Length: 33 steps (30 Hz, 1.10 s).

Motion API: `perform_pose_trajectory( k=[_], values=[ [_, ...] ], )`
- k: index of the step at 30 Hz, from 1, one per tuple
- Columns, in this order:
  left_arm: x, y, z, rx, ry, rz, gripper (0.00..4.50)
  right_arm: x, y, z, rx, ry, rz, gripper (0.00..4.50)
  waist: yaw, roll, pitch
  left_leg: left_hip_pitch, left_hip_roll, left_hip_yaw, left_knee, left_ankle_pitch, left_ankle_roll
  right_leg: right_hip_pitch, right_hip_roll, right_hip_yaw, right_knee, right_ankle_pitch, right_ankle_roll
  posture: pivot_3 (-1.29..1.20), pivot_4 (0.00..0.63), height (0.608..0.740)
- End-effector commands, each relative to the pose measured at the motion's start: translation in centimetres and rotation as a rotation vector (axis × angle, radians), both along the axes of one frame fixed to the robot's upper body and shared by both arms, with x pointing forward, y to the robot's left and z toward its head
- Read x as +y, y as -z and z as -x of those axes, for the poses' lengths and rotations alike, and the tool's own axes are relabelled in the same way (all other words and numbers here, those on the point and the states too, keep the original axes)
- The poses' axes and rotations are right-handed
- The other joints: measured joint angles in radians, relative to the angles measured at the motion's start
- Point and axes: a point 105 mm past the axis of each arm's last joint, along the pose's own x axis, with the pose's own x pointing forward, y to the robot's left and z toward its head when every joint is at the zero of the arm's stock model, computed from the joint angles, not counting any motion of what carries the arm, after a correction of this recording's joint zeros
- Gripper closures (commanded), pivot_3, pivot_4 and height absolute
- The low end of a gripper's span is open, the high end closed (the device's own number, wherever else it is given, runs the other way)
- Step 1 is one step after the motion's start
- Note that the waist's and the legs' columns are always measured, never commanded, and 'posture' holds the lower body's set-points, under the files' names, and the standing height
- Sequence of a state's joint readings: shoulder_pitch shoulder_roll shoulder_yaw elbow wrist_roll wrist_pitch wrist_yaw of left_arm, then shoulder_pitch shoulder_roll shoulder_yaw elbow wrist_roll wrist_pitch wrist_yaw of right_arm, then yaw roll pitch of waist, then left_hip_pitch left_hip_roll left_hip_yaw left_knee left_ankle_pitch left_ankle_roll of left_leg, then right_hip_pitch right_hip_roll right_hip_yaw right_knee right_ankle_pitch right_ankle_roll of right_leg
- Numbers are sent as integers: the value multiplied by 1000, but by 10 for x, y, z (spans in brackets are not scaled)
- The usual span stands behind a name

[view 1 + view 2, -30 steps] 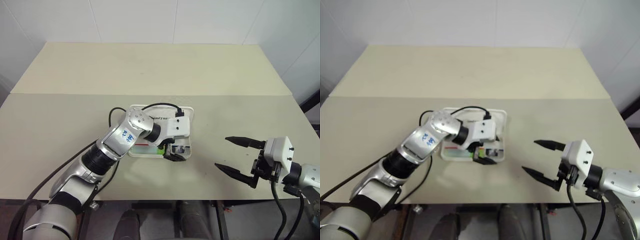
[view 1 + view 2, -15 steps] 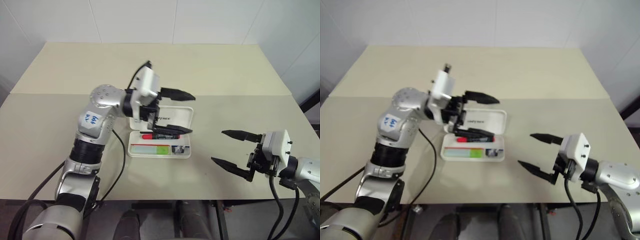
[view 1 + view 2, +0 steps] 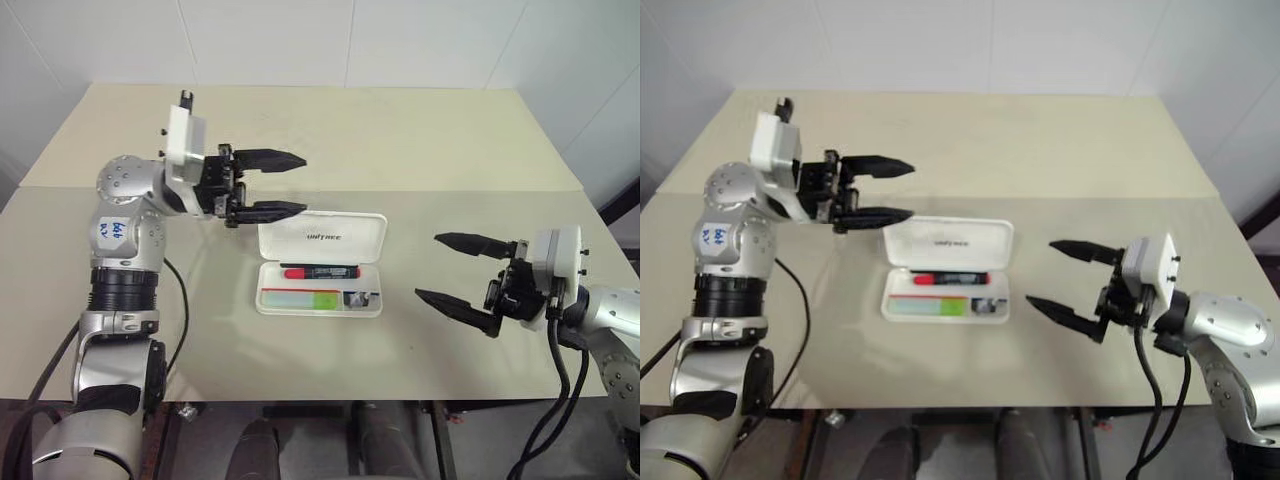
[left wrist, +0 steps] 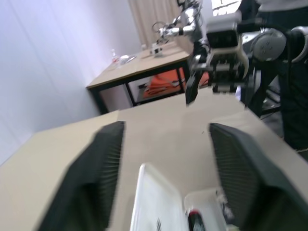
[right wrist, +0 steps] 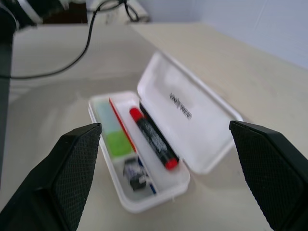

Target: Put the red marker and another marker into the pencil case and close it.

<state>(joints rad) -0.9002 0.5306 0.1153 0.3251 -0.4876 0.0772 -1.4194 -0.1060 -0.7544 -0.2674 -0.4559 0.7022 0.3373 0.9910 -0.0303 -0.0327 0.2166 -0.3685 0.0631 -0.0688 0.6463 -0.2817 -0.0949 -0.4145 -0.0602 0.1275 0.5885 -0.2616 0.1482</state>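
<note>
The white pencil case [image 3: 275, 303] lies open mid-table, its lid [image 3: 320, 237] laid back flat on the far side. Inside the tray, the red marker [image 3: 320, 271] lies along the hinge side, and the other marker [image 3: 325, 299], thin and black, lies beside it; a flat pale-teal and green item lies along the front. My left gripper [image 3: 303, 183] hovers above the table to the left of the lid, pointing right, open and empty. To the right of the case my right gripper [image 3: 428, 266] points toward it, wide open and empty. The right wrist view looks between its fingers [image 5: 72, 168] at the markers.
A small grey clip-like object [image 3: 360, 298] sits at the right end of the tray. The beige table [image 3: 330, 130] stretches far beyond the case, with a seam across it just behind the lid. Other tables and equipment stand in the left wrist view's background.
My left gripper came up out of the case and swung up and to the left, its fingers now closer together. The flat pale-teal and green item stays in the tray. The right gripper rose slightly.
</note>
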Motion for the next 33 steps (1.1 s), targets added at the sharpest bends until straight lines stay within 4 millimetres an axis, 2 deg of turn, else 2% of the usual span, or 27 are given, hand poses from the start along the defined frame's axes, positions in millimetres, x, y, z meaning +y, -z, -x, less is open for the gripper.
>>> perform_pose_trajectory(
  k=[1,5,6,12,18,23,25,27,33],
  values=[
    [11,-11,1,-71,-33,12,3013,4,0,1,4,-34,-9,0,2,0,0,0,0,0,0,0,0,0,0,0,0,0,0,0,150,740],
    [25,-8,-13,-76,-138,20,4353,7,-3,-1,0,-54,-23,0,1,0,0,-1,0,0,0,0,0,0,0,0,0,0,0,0,150,740],
    [30,-3,-18,-77,-173,1,4450,8,-4,-2,0,-59,-26,0,1,0,0,0,0,0,0,0,0,0,0,0,0,0,0,0,150,740],
    [59,19,-55,-78,-432,-83,4450,3,-10,0,31,-101,-70,0,0,0,0,0,0,0,0,0,0,0,0,0,0,0,0,0,150,740],
    [71,42,-82,-28,-604,-142,4450,1,-12,-5,17,-100,-37,0,3,0,0,-1,0,0,-1,0,0,0,0,-1,0,1,3,0,150,740],
    [59,58,-85,27,-566,-144,4450,4,-10,-4,14,-105,-34,0,3,0,0,-1,0,0,-2,0,1,-1,0,-1,0,3,6,0,150,740],
    [49,66,-83,73,-508,-149,4450,4,-10,-4,14,-103,-31,0,3,0,0,-1,0,0,-2,-1,1,-1,0,-2,0,6,12,0,150,740],
    [43,70,-81,103,-460,-157,4450,4,-11,-5,12,-102,-28,0,3,0,0,-1,0,0,-2,-1,1,-1,0,-2,0,6,12,0,150,740],
    [28,65,-61,166,-223,-164,4450,0,-13,-4,7,-94,-20,0,0,0,0,-1,0,0,-3,-1,1,-1,0,-2,0,6,11,0,150,740]
  ],
)
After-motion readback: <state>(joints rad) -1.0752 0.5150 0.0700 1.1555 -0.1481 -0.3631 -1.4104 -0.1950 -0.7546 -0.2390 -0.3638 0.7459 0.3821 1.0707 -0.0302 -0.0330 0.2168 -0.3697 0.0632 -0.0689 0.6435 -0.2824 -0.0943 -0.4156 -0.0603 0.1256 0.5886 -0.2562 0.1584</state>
